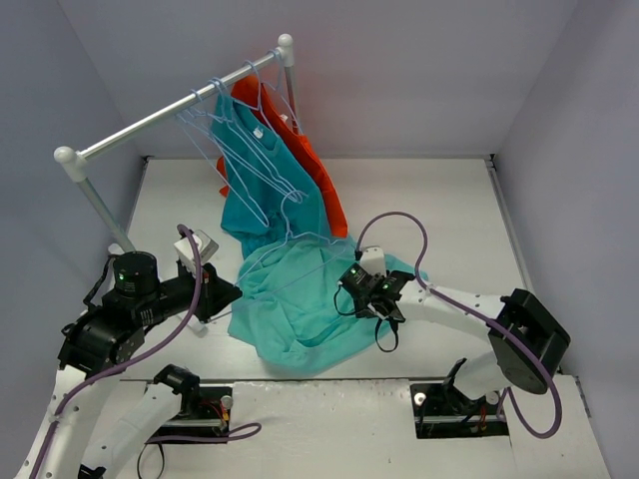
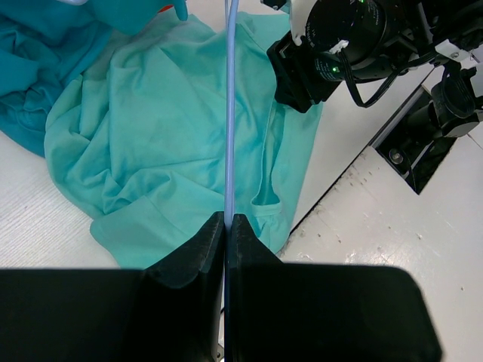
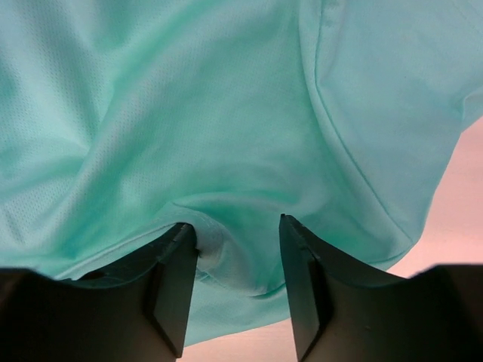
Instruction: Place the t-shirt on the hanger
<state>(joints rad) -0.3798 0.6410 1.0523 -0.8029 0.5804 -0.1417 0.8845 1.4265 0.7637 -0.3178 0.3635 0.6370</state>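
1. Two arms reached over the white table (image 1: pixel 449 210), one from each side, and the t-shirt (image 1: pixel 300 319) lay crumpled between them near the table's front edge.
2. The left gripper (image 2: pixel 226 223) had its jaws pressed together on the thin wire of the hanger (image 2: pixel 229 113). The wire ran straight away from the fingers and across the middle of the mint cloth. Whether it rested on the cloth or hung just above it could not be told.
3. The right gripper (image 3: pixel 235 226) sat at the t-shirt's right edge with its jaws apart. A rounded fold of the mint fabric bulged into the gap between them, but whether the pads pressed on it could not be told.
4. Behind the t-shirt a rail (image 1: pixel 170 115) crossed the back left of the table on white posts. It carried a darker teal shirt (image 1: pixel 265 190), an orange-red garment (image 1: pixel 310 150) and several spare hangers (image 1: pixel 225 135).
5. The darker teal shirt hung low — its hem drooped to the table and met the t-shirt's far edge, right where the held hanger's wire crossed.
6. A purple cable (image 1: pixel 399 218) arched from the right arm over the table just beyond the t-shirt's right side.
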